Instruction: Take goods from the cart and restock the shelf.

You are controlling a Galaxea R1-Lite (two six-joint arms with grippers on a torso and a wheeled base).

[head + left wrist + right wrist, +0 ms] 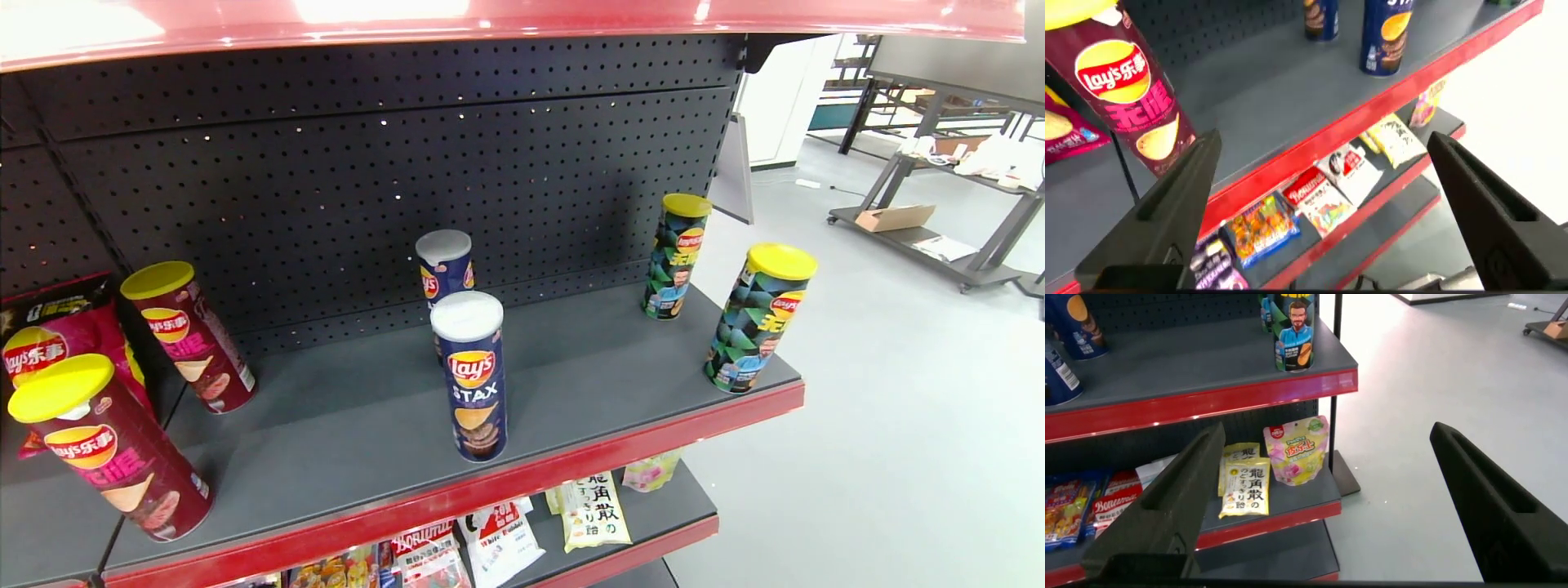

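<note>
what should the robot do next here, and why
Probably pull back from the shelf and turn to the cart for a fresh item. The left end effector and right end effector both stand open and hold nothing, so there is nothing to place yet. The shelf has bare room between the front blue can and the front green-patterned can.
</note>
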